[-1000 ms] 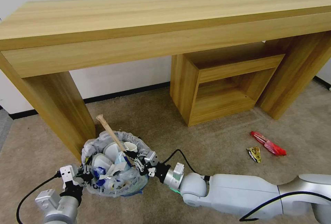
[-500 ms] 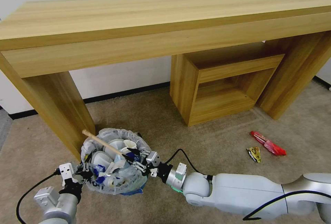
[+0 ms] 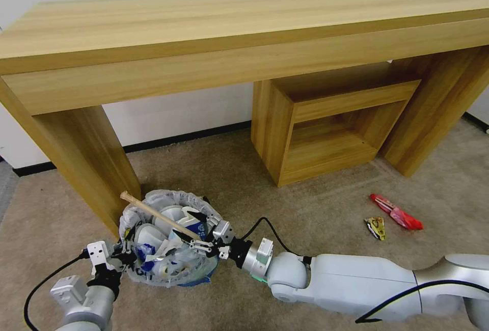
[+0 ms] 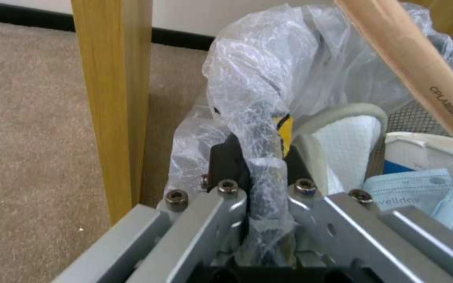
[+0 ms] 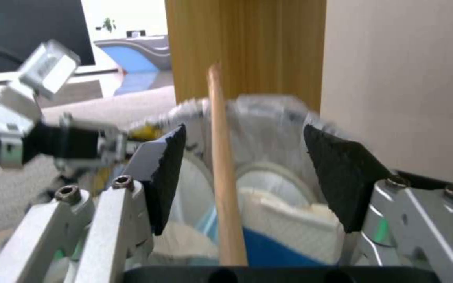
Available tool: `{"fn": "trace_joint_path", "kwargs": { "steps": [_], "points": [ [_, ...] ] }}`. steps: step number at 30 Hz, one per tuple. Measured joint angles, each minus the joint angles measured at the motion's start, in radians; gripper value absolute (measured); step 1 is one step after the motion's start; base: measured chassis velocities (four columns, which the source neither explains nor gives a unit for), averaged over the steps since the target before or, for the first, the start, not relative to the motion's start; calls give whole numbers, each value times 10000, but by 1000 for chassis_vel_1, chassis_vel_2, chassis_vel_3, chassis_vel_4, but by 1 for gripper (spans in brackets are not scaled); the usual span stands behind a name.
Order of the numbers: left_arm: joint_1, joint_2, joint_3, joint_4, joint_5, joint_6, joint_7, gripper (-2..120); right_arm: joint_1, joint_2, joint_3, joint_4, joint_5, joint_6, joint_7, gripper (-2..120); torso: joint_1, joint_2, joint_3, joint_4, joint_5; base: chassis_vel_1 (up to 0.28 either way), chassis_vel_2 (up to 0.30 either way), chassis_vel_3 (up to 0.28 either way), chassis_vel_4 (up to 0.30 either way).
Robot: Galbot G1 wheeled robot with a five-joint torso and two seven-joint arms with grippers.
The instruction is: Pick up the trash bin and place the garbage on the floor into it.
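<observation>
The trash bin (image 3: 168,265), blue with a white bag over its rim, stands on the beige floor (image 3: 316,209) by the desk leg. It is full of garbage, including a white slipper (image 4: 344,147). My left gripper (image 3: 124,258) (image 4: 260,157) is shut on the bagged rim. A wooden stick (image 3: 158,215) (image 5: 221,157) lies slanted across the bin, its top end toward the leg. My right gripper (image 3: 199,241) (image 5: 245,135) is open over the bin's right side, the stick passing loose between its pads (image 5: 166,173). A red wrapper (image 3: 396,212) and a yellow wrapper (image 3: 376,227) lie on the carpet at the right.
A long wooden desk (image 3: 244,30) spans the view, its left leg (image 3: 86,163) right beside the bin. A low wooden cubby (image 3: 331,127) sits under it. A wall with a black skirting runs behind. Open carpet lies between the bin and the wrappers.
The stick has tipped from steep to low, its top swinging toward the desk leg. My right gripper has opened around it. The left gripper still holds the rim.
</observation>
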Motion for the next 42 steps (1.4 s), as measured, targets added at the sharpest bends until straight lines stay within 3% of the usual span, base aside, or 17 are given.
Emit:
{"fn": "trace_joint_path", "kwargs": {
  "steps": [5,14,17,20,25,32,42],
  "points": [
    [-23,6,2,121,10,1,-4,3,-241,-173,414,326,21,-8,11,62,0,-1,0,1,0,0,0,0,0],
    [65,72,-16,136,23,2,-7,3,-1640,-978,2902,1206,508,-433,471,67,0,0,0,0,2,0,0,0,0],
    [89,88,-32,134,28,2,-7,3,-2016,-1293,3733,1388,575,-575,690,76,0,0,-1,0,2,0,0,0,0],
    [314,-23,-140,-2,99,-37,9,3,-2404,-1875,4897,1573,588,-966,1350,83,0,0,0,0,2,0,0,0,0],
    [402,-154,-195,-101,192,-82,18,3,-2906,-2242,6050,1683,404,-1482,2040,92,0,0,-1,3,1,0,0,0,0],
    [407,-111,-180,43,349,-105,29,3,-4720,-2710,8294,1655,-332,-2386,3402,100,0,0,-1,-1,2,0,0,0,0],
    [406,-71,-165,162,422,-112,30,3,-5737,-2513,9244,1400,-913,-2510,3923,100,0,0,-1,1,0,0,0,0,0]
  ]
}}
